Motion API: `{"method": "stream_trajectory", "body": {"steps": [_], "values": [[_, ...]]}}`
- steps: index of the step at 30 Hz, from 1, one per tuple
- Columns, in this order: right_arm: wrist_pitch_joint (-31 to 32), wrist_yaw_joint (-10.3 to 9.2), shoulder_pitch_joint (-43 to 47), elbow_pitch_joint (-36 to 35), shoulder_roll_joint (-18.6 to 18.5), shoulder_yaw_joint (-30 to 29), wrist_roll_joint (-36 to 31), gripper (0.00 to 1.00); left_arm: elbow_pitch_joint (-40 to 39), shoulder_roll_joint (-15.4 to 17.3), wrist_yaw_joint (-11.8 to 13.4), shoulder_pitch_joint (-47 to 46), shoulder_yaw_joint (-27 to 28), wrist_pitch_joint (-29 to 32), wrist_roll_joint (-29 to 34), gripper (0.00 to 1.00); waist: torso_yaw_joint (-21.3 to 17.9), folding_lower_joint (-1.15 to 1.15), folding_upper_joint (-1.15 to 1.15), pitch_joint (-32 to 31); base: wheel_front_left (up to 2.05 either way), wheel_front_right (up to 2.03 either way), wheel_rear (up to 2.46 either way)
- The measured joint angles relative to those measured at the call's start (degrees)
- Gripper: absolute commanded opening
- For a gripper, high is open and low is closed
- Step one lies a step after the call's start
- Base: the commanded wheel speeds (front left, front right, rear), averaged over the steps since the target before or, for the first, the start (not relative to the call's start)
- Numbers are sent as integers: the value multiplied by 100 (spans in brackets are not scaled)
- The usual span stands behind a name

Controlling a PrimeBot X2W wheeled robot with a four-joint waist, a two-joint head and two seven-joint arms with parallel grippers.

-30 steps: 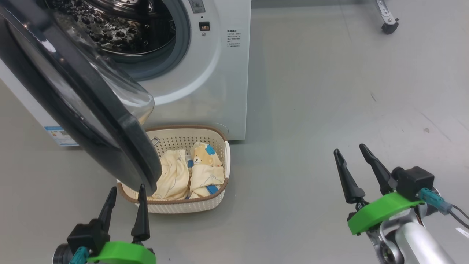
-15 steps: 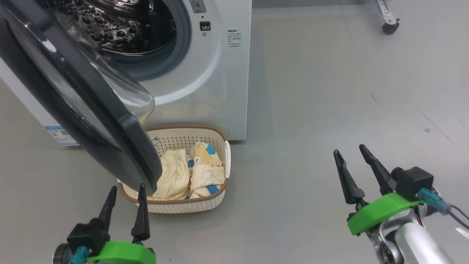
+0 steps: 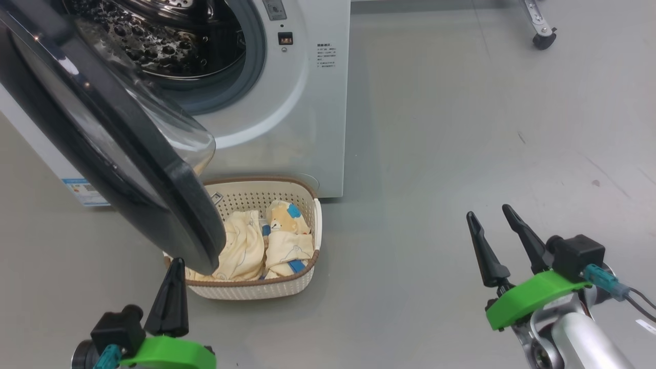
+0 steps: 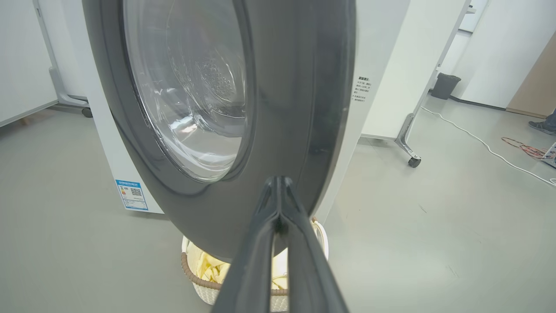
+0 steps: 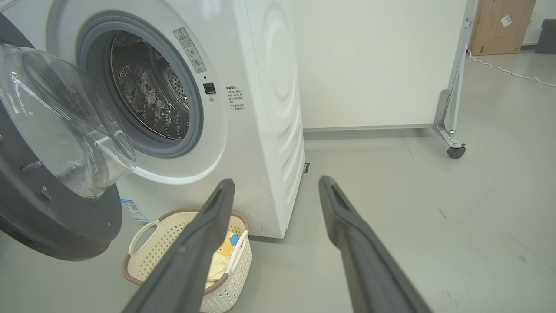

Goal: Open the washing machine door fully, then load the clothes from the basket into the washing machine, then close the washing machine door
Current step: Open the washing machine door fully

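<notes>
The washing machine door hangs part-open at ten o'clock in the head view, hinged on the left. Its wide glossy black rim sweeps down toward the centre, and the bulging clear glass bowl faces the steel drum. The rim's lowest edge overhangs the nine o'clock side of the basket, which stands on the floor against the front of the washing machine. The clothes lie inside it, pale yellow with a bear print and blue trim, and are partly hidden under that rim. The left gripper, at seven o'clock, has its fingers pressed together on nothing. Its tip is just below the rim's bottom edge, and I cannot tell whether it touches. In the left wrist view the tip points at the door's outer face. My main worry is that a push from this side would swing the door toward the opening rather than wide. The pinched tip could also skate off the slick curved rim and drop into the basket, knocking it askew. Going for the garments with the door at this angle would likely bring an arm against the rim. The right gripper, at four o'clock, is spread wide and empty over bare floor, well apart from everything.
</notes>
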Motion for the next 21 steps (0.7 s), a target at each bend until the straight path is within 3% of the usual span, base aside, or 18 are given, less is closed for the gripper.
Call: {"method": "stream_trajectory", "body": {"steps": [11, 21], "values": [[0, 0, 0, 58, 15, 0, -16, 100, -224, -1, 15, -24, 357, 0, 12, 0, 8, 0, 0, -11, 0, 0, 0], [0, 0, -1, 126, 51, 16, -35, 100, -1166, -4, 69, -539, 846, -2, 126, 0, 37, 0, 0, -87, 0, 0, 0]]}}
